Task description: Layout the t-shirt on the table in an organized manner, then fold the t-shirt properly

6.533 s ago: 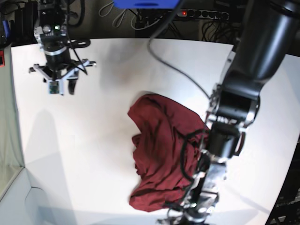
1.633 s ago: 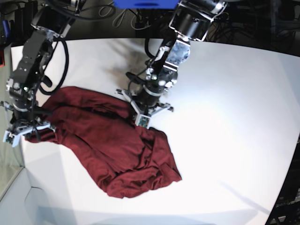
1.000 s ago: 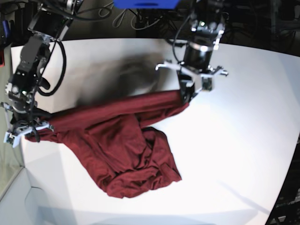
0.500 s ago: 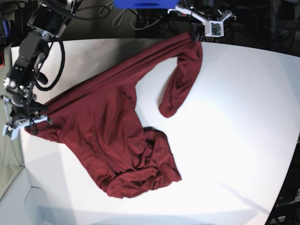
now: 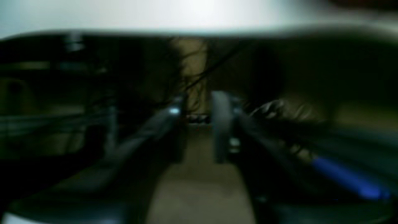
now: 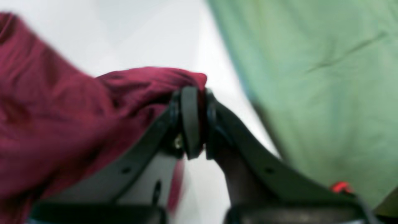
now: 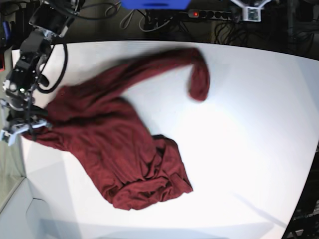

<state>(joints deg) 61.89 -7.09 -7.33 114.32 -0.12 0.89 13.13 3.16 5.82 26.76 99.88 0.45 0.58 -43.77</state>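
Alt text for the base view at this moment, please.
A maroon t-shirt lies spread and rumpled across the white table, one end flung toward the far edge. The right gripper pinches its corner at the view's left edge; the left gripper is up at the top, clear of the cloth.

1. The t-shirt lies on the table, across the left and middle of the base view.
2. One strip of it reaches toward the far edge; a bunched end lies toward the near edge.
3. The right gripper is at the shirt's left end, by the table's left edge.
4. The left gripper is beyond the far edge, apart from the shirt.
5. A power strip lies behind the table.
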